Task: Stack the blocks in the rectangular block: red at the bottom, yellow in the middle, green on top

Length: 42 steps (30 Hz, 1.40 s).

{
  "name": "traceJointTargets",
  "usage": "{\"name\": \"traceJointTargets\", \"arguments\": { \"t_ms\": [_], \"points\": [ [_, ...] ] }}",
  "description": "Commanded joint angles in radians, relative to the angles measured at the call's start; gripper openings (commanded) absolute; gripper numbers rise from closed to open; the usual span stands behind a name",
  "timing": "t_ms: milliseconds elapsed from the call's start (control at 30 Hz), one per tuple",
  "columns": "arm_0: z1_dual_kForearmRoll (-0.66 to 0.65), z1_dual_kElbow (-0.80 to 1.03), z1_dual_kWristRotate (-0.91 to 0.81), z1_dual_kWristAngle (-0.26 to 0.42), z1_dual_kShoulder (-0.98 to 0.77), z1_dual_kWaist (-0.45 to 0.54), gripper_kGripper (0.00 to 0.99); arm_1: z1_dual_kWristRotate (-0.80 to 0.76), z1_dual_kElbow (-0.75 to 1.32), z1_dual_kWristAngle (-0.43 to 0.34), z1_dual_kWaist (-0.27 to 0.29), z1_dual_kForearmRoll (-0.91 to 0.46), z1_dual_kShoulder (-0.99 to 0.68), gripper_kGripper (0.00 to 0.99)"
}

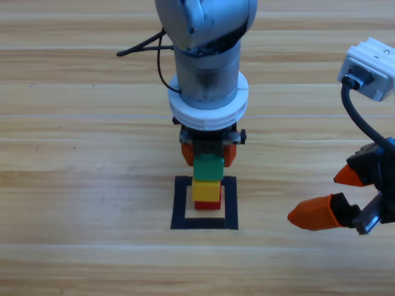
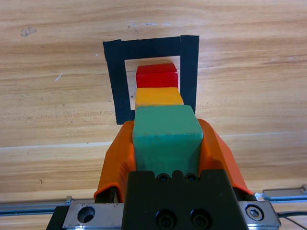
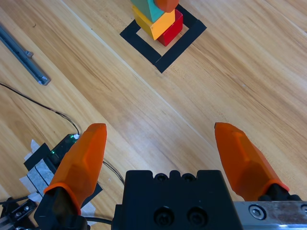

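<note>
While our left gripper [image 2: 167,139] clamps the green cube [image 2: 167,129] between its two orange jaws, that cube sits on top of the yellow cube [image 2: 158,97], which rests on the red cube [image 2: 156,76]. In the high view the three make one upright column, red at the bottom, yellow in the middle, green uppermost, standing inside the black tape rectangle [image 1: 182,203] toward its far side. We see the left arm come straight down over the column at the middle of the wooden table [image 1: 74,154]. Well to the right of the rectangle, near the picture's right edge, our right gripper [image 1: 330,196] waits with its jaws spread wide and nothing between them, apart from the stack.
</note>
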Motion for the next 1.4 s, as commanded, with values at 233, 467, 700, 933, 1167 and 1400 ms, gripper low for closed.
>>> {"name": "traceJointTargets", "arguments": {
  "t_ms": [233, 467, 700, 933, 1167, 1400],
  "points": [
    [0.001, -0.008, 0.011, 0.017, 0.055, 0.01, 0.0, 0.003, 0.025, 0.021, 0.0, -0.015, 0.009, 0.99],
    [0.001, 0.004, 0.011, 0.021, 0.051, 0.016, 0.055, 0.003, 0.025, 0.026, 0.0, -0.015, 0.009, 0.99],
    [0.001, 0.001, 0.006, 0.021, 0.037, 0.016, 0.824, 0.003, 0.025, 0.027, 0.0, -0.015, 0.009, 0.99],
    [0.001, -0.001, 0.005, 0.024, 0.029, 0.014, 0.99, 0.003, 0.027, 0.029, 0.0, -0.015, 0.009, 0.99],
    [0.006, -0.013, -0.011, 0.054, -0.006, 0.014, 0.99, 0.003, 0.025, 0.029, 0.0, -0.015, 0.009, 0.99],
    [0.006, -0.01, -0.097, 0.202, -0.247, -0.047, 0.99, 0.003, 0.027, 0.029, 0.0, -0.016, 0.011, 0.99]
  ]
}}
